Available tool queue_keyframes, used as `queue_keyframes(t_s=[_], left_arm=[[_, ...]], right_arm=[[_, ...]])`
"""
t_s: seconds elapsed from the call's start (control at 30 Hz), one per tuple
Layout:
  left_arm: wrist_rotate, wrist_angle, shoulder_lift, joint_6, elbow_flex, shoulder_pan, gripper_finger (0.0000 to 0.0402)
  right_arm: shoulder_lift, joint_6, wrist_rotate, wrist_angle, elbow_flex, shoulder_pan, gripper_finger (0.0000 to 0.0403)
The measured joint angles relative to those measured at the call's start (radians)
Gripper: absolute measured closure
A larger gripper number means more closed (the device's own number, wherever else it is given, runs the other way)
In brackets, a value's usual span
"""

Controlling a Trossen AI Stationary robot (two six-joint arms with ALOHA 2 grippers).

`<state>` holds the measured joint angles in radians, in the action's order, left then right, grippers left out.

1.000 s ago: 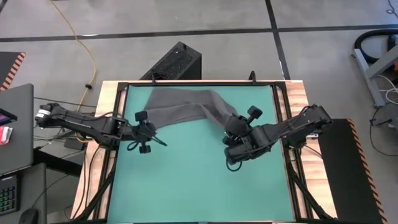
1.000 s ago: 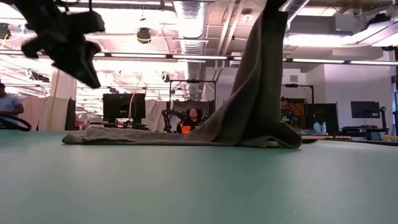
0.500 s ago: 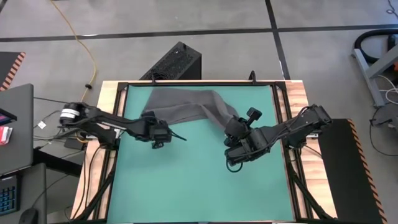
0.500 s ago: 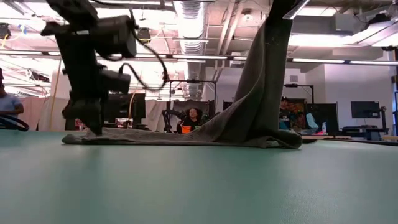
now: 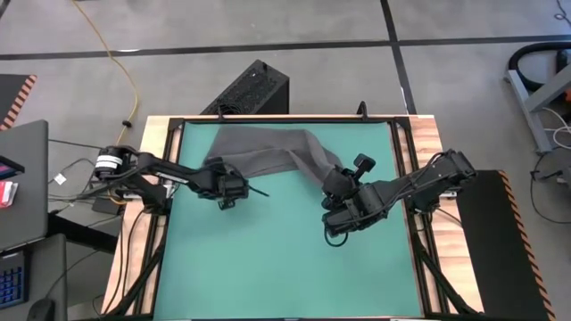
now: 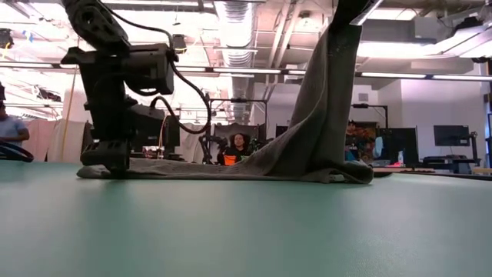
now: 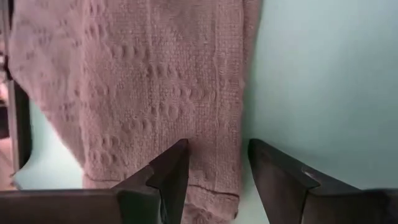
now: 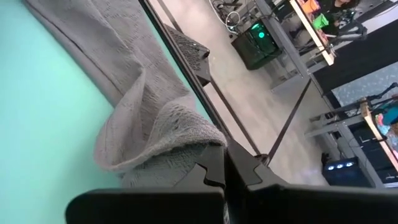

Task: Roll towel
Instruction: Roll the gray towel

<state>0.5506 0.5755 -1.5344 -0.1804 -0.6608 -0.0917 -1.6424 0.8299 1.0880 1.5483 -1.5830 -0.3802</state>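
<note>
- Your left gripper (image 7: 214, 163) has its two dark fingers (image 7: 171, 171) spread apart, tips down over the near hem of the dark grey, knobbly-woven cloth towel (image 7: 143, 93). Nothing is pinched between them yet. The stance reads as lining up to take that loose corner, so both ends can be controlled.
- Your right gripper (image 8: 217, 163) has its fingers pressed together on a bunched fold of the towel (image 8: 163, 134). In the low view that end rises steeply off the bench as a tall drape (image 6: 327, 100), probably to pull the cloth taut and flatten it before rolling.
- From above, the left gripper (image 5: 234, 187) sits at the towel's left end, and the right gripper (image 5: 337, 178) holds its right end. The towel (image 5: 259, 147) lies along the far part of the green-topped bench (image 5: 277, 259), one side flat and the other lifted.
- The flat part hugs the bench surface in the low view, with the left arm (image 6: 115, 85) planted at its end.
- I judge that rolling has not started; no coil shows anywhere in the cloth.
- Count: one towel, two arms, two grippers with two fingers each, and one bench. I can't make out the towel's white tag.
- Beyond the bench, a seated person (image 6: 239, 146) shows in the room, well away from the work.
</note>
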Motion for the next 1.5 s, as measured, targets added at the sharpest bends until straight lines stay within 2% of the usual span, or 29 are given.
queue_keyframes(t_s=[0.1,0.23,0.27,0.53,0.77,1.03,1.23,1.37,1.5], left_arm=[[-0.032,-0.004,0.001,-0.004,0.004,-0.034,0.0281],[-0.102,0.006,0.024,-0.028,-0.015,-0.041,0.0378],[-0.11,0.02,0.035,-0.04,-0.021,-0.037,0.0388],[-0.138,0.211,0.199,-0.123,-0.123,0.025,0.04],[-0.187,0.241,0.343,-0.133,-0.136,0.067,0.0395],[-0.181,0.244,0.338,-0.083,-0.136,0.064,0.0357],[-0.188,0.27,0.298,-0.1,-0.136,0.061,0.0397],[-0.204,0.302,0.294,-0.103,-0.136,0.078,0.04],[-0.215,0.352,0.294,-0.039,-0.136,0.116,0.039]], right_arm=[[0.0,0.0,-0.017,0.0,-0.001,0.0,0.0392],[0.0,0.001,-0.018,-0.001,-0.001,0.0,0.0392],[0.0,0.001,-0.018,-0.001,-0.001,0.0,0.0392],[0.0,0.011,-0.035,-0.001,-0.001,0.001,0.0392],[0.0,0.011,-0.052,-0.014,-0.001,0.001,0.0392],[0.0,0.011,-0.077,-0.016,-0.001,0.0,0.0392],[0.0,0.011,-0.08,-0.016,-0.001,-0.006,0.0392],[0.0,0.016,-0.095,-0.015,-0.001,-0.006,0.0392],[0.0,0.016,-0.096,-0.018,-0.001,-0.006,0.0392]])
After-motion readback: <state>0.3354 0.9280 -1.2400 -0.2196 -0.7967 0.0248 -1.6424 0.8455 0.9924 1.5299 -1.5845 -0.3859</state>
